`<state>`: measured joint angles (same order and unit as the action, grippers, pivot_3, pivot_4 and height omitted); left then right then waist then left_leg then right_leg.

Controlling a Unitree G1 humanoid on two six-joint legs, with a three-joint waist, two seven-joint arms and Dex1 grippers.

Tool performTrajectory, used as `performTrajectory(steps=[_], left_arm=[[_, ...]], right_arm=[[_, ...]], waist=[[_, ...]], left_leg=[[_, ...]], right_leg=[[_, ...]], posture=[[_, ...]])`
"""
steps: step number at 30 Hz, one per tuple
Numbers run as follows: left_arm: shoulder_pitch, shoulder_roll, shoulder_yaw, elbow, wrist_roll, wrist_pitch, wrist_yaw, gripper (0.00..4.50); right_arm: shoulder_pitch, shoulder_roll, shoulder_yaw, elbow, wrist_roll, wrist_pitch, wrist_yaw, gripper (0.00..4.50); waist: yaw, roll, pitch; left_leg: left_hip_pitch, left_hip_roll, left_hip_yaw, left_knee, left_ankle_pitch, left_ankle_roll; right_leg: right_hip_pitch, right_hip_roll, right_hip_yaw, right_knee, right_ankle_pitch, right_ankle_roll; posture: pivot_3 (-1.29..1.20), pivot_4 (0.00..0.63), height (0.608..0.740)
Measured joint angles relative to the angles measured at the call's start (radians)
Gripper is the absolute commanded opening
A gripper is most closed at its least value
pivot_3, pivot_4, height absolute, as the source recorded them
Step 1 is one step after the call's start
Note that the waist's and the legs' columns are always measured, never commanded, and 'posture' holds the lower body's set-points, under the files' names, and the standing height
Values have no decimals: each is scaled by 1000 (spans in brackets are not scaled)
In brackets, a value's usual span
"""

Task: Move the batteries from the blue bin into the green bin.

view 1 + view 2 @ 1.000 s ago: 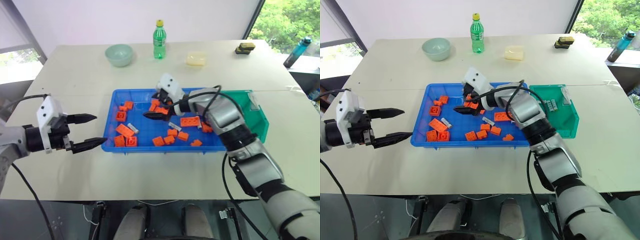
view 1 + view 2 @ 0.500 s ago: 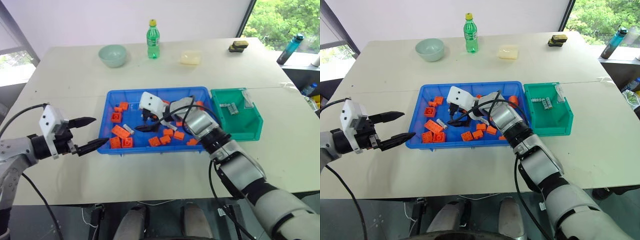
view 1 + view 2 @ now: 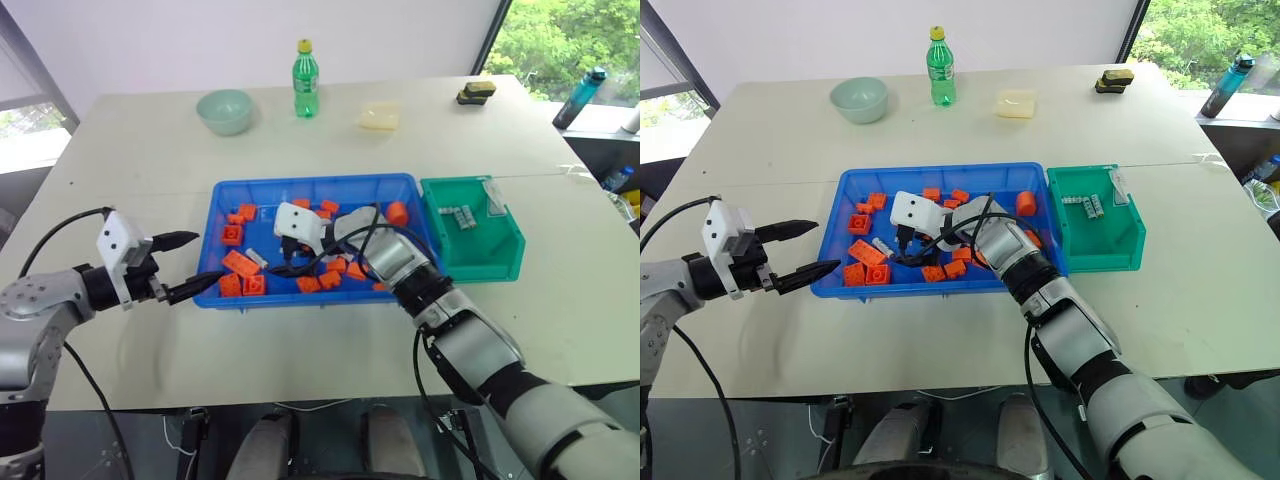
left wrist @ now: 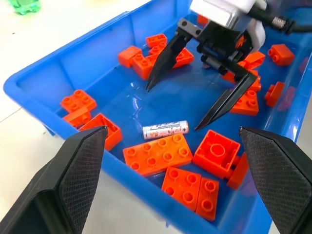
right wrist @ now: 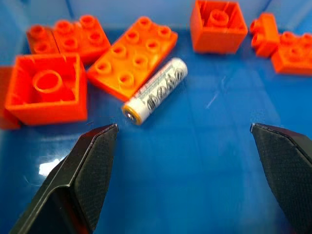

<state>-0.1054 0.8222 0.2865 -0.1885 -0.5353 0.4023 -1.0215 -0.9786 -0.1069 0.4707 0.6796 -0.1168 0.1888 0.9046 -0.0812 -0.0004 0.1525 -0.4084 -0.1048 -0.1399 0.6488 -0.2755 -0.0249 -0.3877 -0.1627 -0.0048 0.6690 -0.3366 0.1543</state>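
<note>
Beige surface [image 3: 150,150] unchanged; my right tool [image 4: 195,105], spread wide, has dropped over the battery [image 4: 165,129] in the blue bin [image 3: 300,296]; left tool [image 3: 190,265] open.

A bare test room — a wide pale table [image 3: 150,150], plain white wall [image 3: 200,40], windows [image 3: 560,40] onto trees.

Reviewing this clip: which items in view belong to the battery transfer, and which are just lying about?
Part of the job:
- battery left in the blue bin
- batteries already in the green bin
- open right end effector above that battery

Lying about:
- orange bricks
- pale green bowl
- green bottle
- teal bottle
</note>
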Motion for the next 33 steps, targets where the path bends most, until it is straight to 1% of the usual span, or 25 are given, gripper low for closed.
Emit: performTrajectory(steps=[6,11,14,22,27,29,33], left_arm=[[-17,-5,-2,2,0,1,2,4500],[-19,-11,-5,2,0,2,12,4500],[-20,-14,-5,2,0,3,22,4500],[-21,-22,-10,-2,-3,10,27,4500],[-64,-48,-58,6,-14,26,21,4500],[-91,-51,-78,22,-14,26,17,4500],[-119,-52,-88,43,-14,23,0,4500]], right_arm=[[-20,47,-10,78,-23,-62,-47,4460],[-25,66,-30,111,-26,-71,-61,4460],[-25,68,-32,117,-27,-75,-64,3689],[-8,64,-38,93,-28,-50,-35,12],[75,1,-57,-138,24,144,58,0],[95,-37,-68,-229,37,206,72,0],[124,-101,-94,-335,56,291,78,0]], waist=[[-17,0,0],[-19,0,0],[-19,0,0],[-19,0,0],[-13,0,0],[-13,0,0],[-15,0,0]], left_leg=[[0,0,-1,0,0,0],[0,2,-1,0,1,-1],[0,2,-1,0,1,-1],[0,2,-2,0,1,-1],[-1,1,-3,1,1,-1],[0,1,-3,1,1,-1],[-1,2,-2,0,1,-1]], right_leg=[[0,1,0,1,0,0],[0,3,0,1,0,0],[0,3,0,1,0,0],[0,3,0,1,0,0],[1,3,1,1,0,0],[1,3,1,1,0,0],[0,3,1,2,0,0]], posture=[[0,150,727],[0,150,727],[0,150,727],[0,150,727],[0,150,727],[0,150,727],[0,150,727]])
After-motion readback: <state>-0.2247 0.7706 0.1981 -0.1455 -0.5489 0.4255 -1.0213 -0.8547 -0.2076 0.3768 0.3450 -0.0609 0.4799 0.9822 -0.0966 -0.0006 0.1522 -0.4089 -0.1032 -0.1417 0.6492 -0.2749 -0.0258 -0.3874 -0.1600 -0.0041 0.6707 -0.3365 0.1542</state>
